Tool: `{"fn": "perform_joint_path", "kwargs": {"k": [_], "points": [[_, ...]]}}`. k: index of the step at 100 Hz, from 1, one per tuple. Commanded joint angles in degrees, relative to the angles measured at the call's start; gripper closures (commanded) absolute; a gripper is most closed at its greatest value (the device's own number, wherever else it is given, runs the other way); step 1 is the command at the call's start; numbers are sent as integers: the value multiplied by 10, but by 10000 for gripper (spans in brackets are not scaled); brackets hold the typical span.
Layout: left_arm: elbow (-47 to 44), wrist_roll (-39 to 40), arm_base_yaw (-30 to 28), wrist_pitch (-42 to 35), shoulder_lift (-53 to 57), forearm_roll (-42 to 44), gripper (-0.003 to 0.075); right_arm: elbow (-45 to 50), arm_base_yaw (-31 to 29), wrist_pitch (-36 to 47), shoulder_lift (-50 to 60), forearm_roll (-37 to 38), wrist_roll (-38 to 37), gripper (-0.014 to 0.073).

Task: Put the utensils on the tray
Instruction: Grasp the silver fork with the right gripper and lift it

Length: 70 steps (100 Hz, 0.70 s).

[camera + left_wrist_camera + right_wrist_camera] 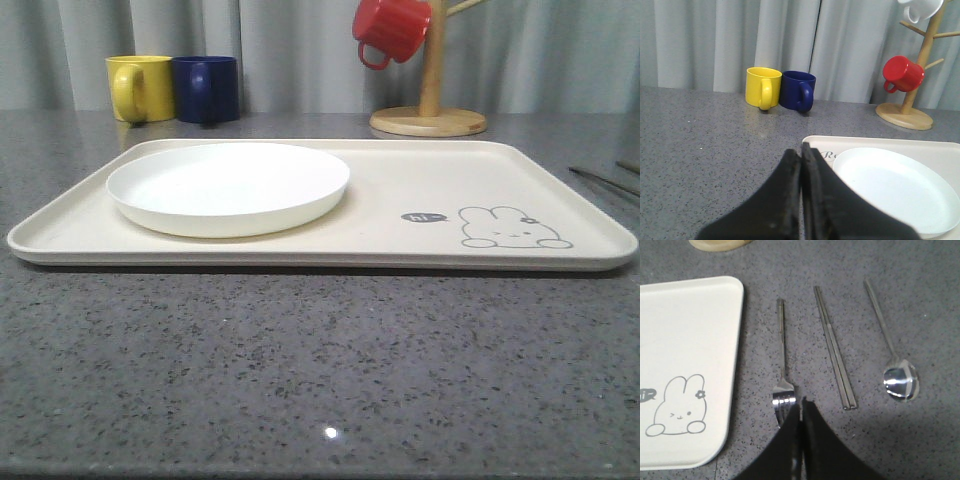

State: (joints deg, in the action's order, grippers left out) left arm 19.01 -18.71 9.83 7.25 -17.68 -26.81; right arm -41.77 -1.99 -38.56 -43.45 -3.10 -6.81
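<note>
The cream tray [420, 200] lies across the table with a rabbit drawing [512, 229] at its right end. A round white plate [228, 186] rests on its left half. On the grey table to the right of the tray [685, 340] lie a silver fork [783, 355], a pair of silver chopsticks [834, 347] and a silver spoon [892, 355], side by side. My right gripper [801, 404] is shut and empty, its tips hovering over the fork's tines. My left gripper [801, 150] is shut and empty, beside the tray's [880, 142] left corner near the plate [895, 185].
A yellow mug [140, 87] and a blue mug [206, 88] stand behind the tray at the back left. A wooden mug tree [430, 110] with a red mug [392, 28] hanging on it stands at the back right. Grey curtains close off the back.
</note>
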Motion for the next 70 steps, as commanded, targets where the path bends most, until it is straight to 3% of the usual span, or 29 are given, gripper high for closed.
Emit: {"fn": "perform_joint_path", "kwargs": {"k": [1, 13, 20, 42, 70], "points": [[14, 3, 3, -44, -3, -1, 738, -21, 1, 17, -13, -7, 5, 427], [14, 3, 3, -44, -3, -1, 738, -21, 1, 9, -19, -9, 5, 179], [14, 3, 3, -44, -3, -1, 738, -21, 1, 12, -19, -9, 5, 112], [14, 3, 3, -44, -3, -1, 738, -43, 3, 14, -47, -12, 18, 130], [14, 3, 3, -44, -3, -1, 738, -145, 46, 3, -193, -18, 68, 130]]}}
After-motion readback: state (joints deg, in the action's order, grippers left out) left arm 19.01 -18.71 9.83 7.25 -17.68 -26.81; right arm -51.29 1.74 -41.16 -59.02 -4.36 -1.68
